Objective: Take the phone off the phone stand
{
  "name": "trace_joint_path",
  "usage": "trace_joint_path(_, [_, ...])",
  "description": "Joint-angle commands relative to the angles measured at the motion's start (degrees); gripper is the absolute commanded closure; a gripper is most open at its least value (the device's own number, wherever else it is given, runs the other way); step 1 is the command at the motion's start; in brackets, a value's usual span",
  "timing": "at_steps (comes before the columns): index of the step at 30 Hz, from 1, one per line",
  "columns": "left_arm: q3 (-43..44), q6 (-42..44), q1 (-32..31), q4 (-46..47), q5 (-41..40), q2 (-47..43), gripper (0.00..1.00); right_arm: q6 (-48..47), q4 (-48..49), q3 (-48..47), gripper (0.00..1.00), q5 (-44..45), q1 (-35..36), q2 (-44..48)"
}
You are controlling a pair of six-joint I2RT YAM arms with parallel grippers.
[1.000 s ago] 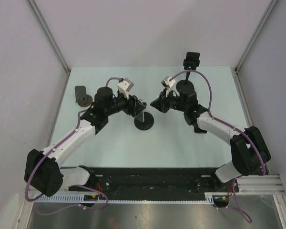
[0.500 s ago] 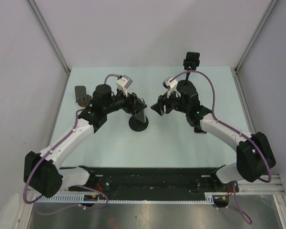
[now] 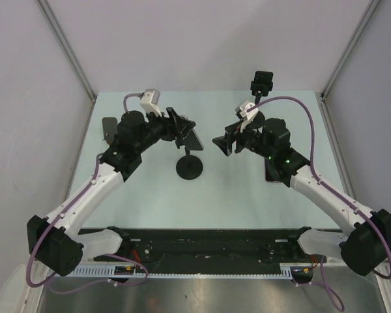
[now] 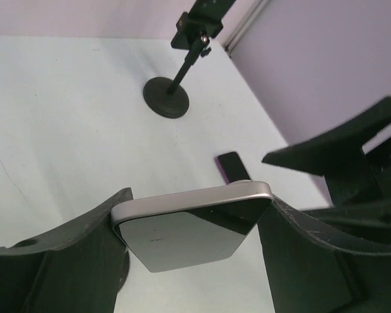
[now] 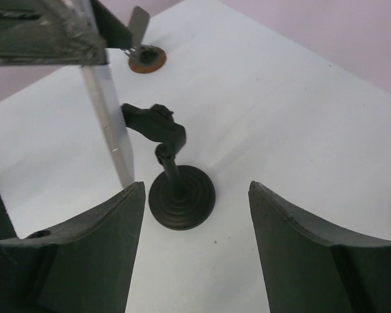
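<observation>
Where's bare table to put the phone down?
Widest bare patch: near-centre table, between the phone stand and the near edge. Also the far strip behind both grippers, left of the second stand. Crowded: the middle, where left gripper with the phone and open right gripper flank the stand.

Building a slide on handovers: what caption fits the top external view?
Left tool holds the phone next to the black stand; right tool hangs open alongside.

1. Three stands: black stand (image 3: 190, 166) between both pincers, clamp-topped stand (image 3: 261, 83) beyond the right pincer (image 5: 195, 186), brown-footed stand (image 5: 146, 60) behind the left pincer (image 4: 200, 195).
2. One phone (image 4: 192, 238) (silver-edged) inside the left pincer.
3. One dark slab (image 4: 233, 168) behind the right pincer.
4. Two pincers.
</observation>
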State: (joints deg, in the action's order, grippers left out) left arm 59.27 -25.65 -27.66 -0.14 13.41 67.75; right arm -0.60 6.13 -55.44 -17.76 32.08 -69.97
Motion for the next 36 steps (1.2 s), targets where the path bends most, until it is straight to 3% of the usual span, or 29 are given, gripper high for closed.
trace_joint_path(1, [4.3, -13.7, 0.2, 3.9, -5.7, -3.5, 1.0, -0.7, 0.6, -1.4, 0.29, -3.9, 1.1, 3.6])
trace_joint_path(9, [7.3, -22.8, 0.2, 4.0, 0.6, -1.6, 1.0, 0.3, 2.7, -1.4, 0.27, -8.8, 3.0, 3.0])
trace_joint_path(22, [7.4, -23.5, -1.3, 4.4, 3.6, -0.4, 1.0, 5.8, 14.2, -1.6, 0.33, -11.2, 4.8, -2.3])
trace_joint_path(28, [6.7, -22.5, -1.6, 4.6, 3.9, -1.2, 1.0, 7.9, 15.9, -2.6, 0.51, -12.5, 4.8, -4.1])
trace_joint_path(33, [5.7, -20.3, -1.6, 5.2, 3.6, -2.1, 1.0, 8.3, 14.8, -3.0, 0.84, -12.7, 4.8, -3.6])
trace_joint_path(35, [5.5, -18.4, -1.6, 5.3, 3.0, -2.4, 0.94, 8.4, 13.6, -3.0, 1.0, -12.8, 4.7, -3.1])
trace_joint_path(36, [5.4, -17.7, -1.6, 5.3, 2.7, -2.8, 0.88, 8.5, 13.1, -3.0, 1.0, -12.9, 4.6, -2.4])
